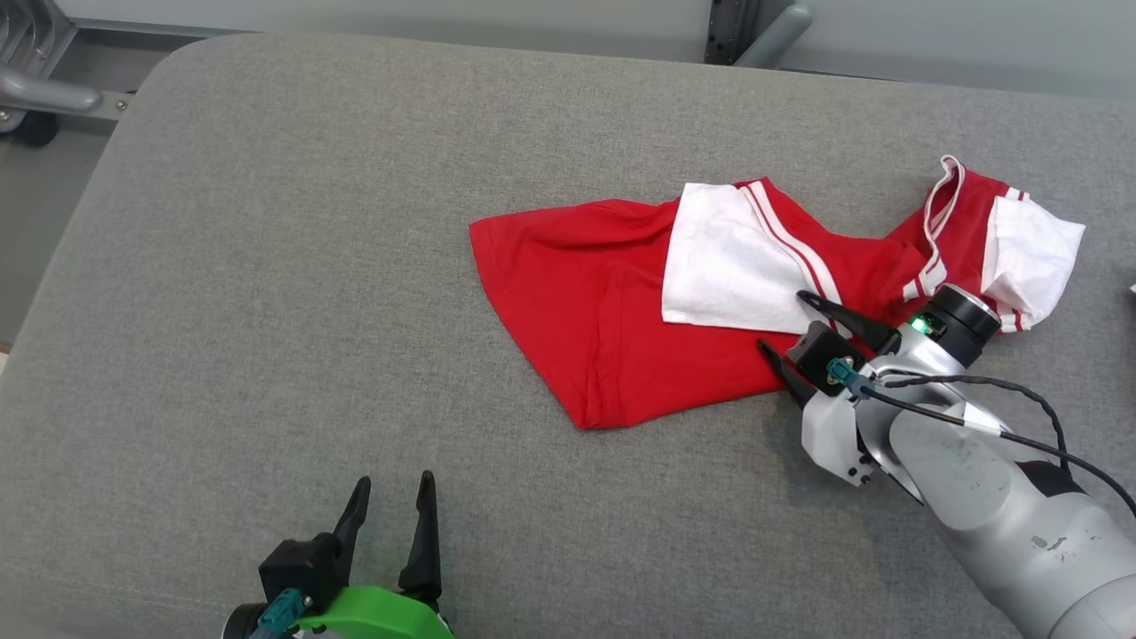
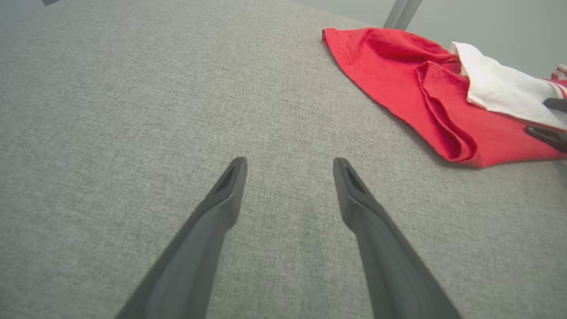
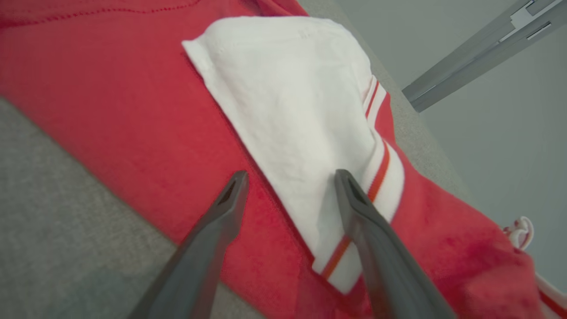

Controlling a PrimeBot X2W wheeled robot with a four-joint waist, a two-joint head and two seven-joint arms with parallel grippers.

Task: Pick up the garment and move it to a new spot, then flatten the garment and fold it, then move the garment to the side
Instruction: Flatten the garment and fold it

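At six o'clock on the garment, lying nine-to-three, right pincer gapes released; left pincer, also released, well apart.

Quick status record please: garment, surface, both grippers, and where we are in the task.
garment: red shirt with white sleeves, crumpled, unfolded, lying right of centre
surface: grey fabric tabletop
right gripper: open, at the garment's near edge, fingers straddling the edge of a white sleeve; contact unclear
left gripper: open, over bare fabric, apart from the garment
stage: garment not yet gripped
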